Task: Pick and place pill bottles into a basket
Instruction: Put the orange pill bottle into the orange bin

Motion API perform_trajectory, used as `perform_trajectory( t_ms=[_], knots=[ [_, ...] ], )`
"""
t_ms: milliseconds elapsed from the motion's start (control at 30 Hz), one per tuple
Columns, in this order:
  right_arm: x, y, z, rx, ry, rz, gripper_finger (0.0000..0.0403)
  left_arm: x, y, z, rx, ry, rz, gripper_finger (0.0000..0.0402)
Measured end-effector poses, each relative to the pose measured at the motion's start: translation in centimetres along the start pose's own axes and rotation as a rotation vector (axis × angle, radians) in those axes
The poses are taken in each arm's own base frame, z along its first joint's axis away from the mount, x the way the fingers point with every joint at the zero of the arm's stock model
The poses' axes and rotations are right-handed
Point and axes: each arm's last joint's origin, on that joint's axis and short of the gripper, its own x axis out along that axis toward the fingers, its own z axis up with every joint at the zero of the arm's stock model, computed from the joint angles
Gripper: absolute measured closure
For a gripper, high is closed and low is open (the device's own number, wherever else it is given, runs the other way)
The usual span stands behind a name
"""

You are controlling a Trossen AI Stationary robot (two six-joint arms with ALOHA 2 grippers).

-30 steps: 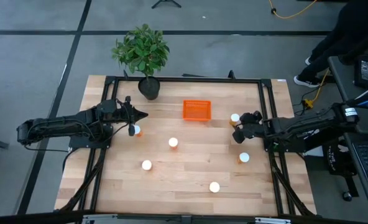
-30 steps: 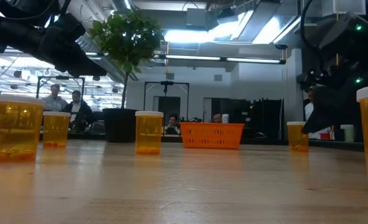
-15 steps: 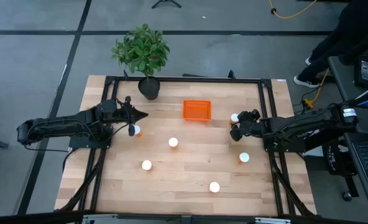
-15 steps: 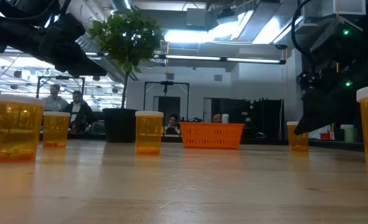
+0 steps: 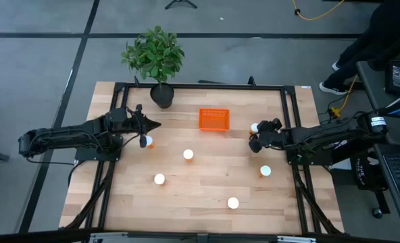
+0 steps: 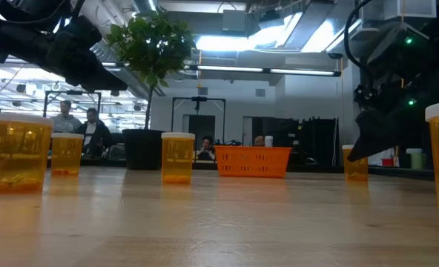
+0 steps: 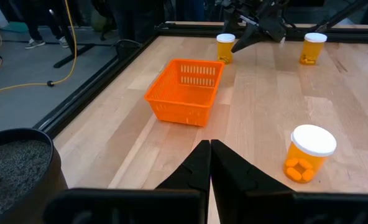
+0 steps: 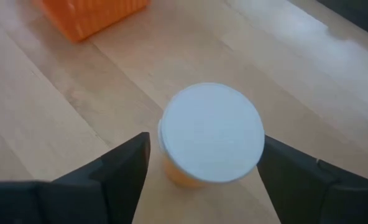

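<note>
The orange basket (image 5: 213, 119) stands at the table's far middle and also shows in the left wrist view (image 7: 187, 90). Six white-capped orange pill bottles stand upright on the table. One (image 5: 255, 127) is at my right gripper (image 5: 259, 133). The gripper is open, and its fingers (image 8: 125, 171) stand on either side of that bottle's cap (image 8: 212, 134), just above it. Another bottle (image 5: 146, 141) stands beside my left gripper (image 5: 156, 125), which is shut and empty (image 7: 210, 155). The others stand at mid-table (image 5: 188, 154), near left (image 5: 159, 179), near middle (image 5: 233, 202) and right (image 5: 265, 171).
A potted plant (image 5: 162, 94) stands at the far left edge, left of the basket. A black frame (image 5: 200, 86) runs around the table top. People sit in the room beyond the table (image 6: 78, 122). Bare wood lies between the scattered bottles.
My right gripper has gone a little toward the table's left edge, closing in over the bottle right of the basket. The bottles and basket stay where they were.
</note>
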Motion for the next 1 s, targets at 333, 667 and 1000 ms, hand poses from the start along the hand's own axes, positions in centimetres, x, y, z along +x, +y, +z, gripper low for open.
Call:
perform_trajectory(
  t_ms=[333,667,1000],
  knots=[
    [0.0,0.0,0.0,0.0,0.001,0.001,0.0165,0.0,0.0,0.0,0.0,0.0,0.0,0.0395],
    [0.0,0.0,0.0,0.0,0.0,0.002,0.0189,0.0,0.0,0.0,0.0,0.0,0.0,0.0395],
    [-0.02,0.25,0.4,0.004,-0.034,0.024,0.0193,0.0,0.0,0.0,0.0,0.0,0.0,0.0395]
  ],
)
